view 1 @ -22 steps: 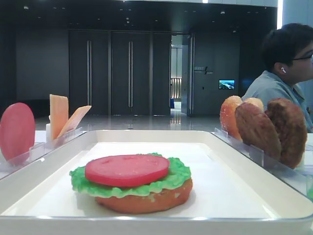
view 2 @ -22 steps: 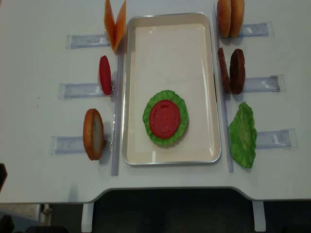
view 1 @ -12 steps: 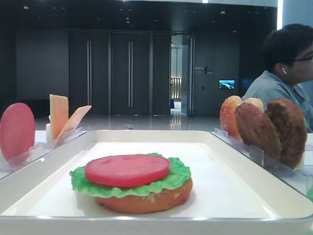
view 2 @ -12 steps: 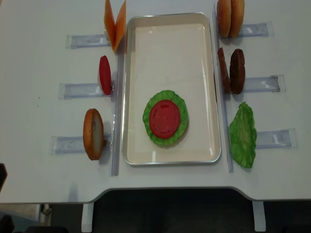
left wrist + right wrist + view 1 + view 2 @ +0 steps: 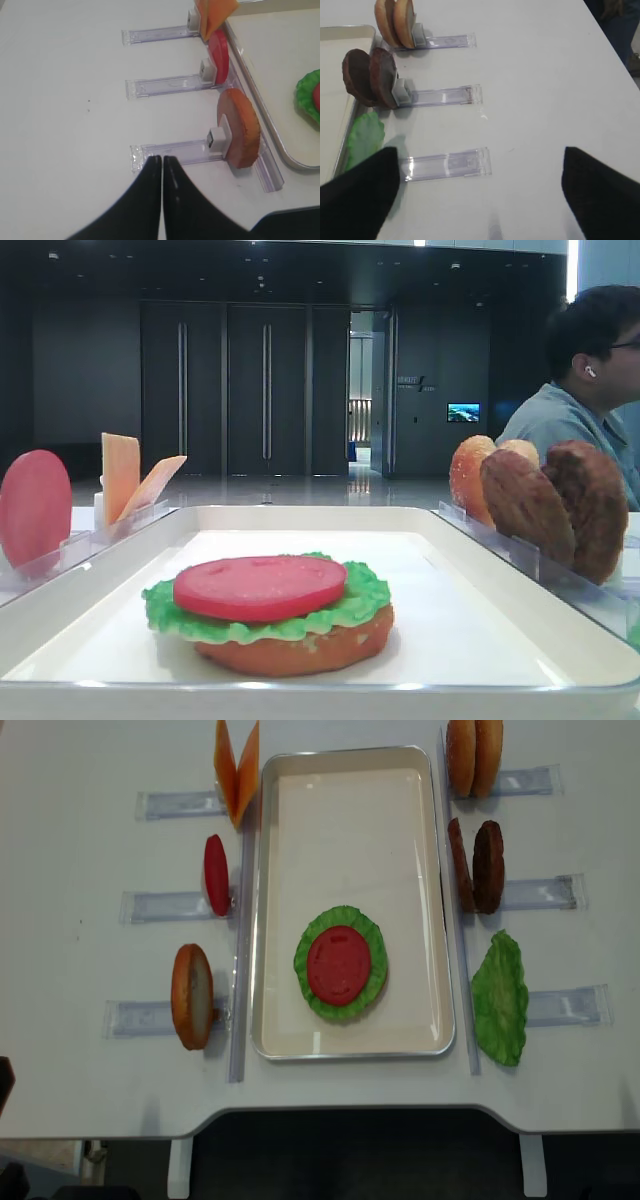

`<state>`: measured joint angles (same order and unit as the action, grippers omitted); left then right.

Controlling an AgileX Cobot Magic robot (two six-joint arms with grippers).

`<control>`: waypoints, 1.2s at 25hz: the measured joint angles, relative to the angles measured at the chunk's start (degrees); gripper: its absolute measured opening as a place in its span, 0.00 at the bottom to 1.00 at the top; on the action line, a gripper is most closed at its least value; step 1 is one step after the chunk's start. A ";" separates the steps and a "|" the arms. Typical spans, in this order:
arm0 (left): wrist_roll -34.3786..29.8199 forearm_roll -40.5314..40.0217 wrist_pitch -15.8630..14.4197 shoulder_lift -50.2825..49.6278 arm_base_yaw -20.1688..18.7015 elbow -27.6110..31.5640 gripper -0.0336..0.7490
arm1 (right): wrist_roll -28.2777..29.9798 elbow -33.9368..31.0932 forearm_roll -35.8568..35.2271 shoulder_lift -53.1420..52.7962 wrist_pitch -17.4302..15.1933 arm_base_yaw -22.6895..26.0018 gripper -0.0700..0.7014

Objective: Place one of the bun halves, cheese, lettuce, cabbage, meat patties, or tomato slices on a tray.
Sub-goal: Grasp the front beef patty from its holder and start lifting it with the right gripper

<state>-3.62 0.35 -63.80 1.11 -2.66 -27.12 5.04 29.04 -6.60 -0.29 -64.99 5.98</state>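
Tray point(image 5: 350, 840) holds a stack toward its 6 o'clock end: bun half, lettuce point(image 5: 372, 982), tomato slice point(image 5: 339, 965) on top. I see nothing shifted across the last second, so I judge that layer settled and another piece due. My left gripper point(image 5: 161, 159) hovers pinched together near the rack at 9 o'clock; my right gripper point(image 5: 480, 172) hangs spread wide, holding nothing. Farther out, meat patties point(image 5: 476, 866) wait at 3 o'clock, cheese point(image 5: 238, 770) at 11.
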 joint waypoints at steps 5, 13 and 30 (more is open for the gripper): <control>0.00 0.00 0.00 0.00 0.00 0.00 0.04 | 0.00 0.00 -0.79 0.00 0.00 0.00 0.89; 0.00 0.00 0.00 0.00 0.00 0.00 0.04 | 0.06 0.00 -0.84 0.00 0.00 0.00 0.71; 0.00 0.00 0.02 0.00 0.00 0.00 0.04 | 1.38 0.06 -0.97 6.55 0.86 0.00 0.66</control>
<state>-3.62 0.35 -63.78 1.11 -2.66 -27.12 6.42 29.10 -7.57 6.25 -64.13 5.98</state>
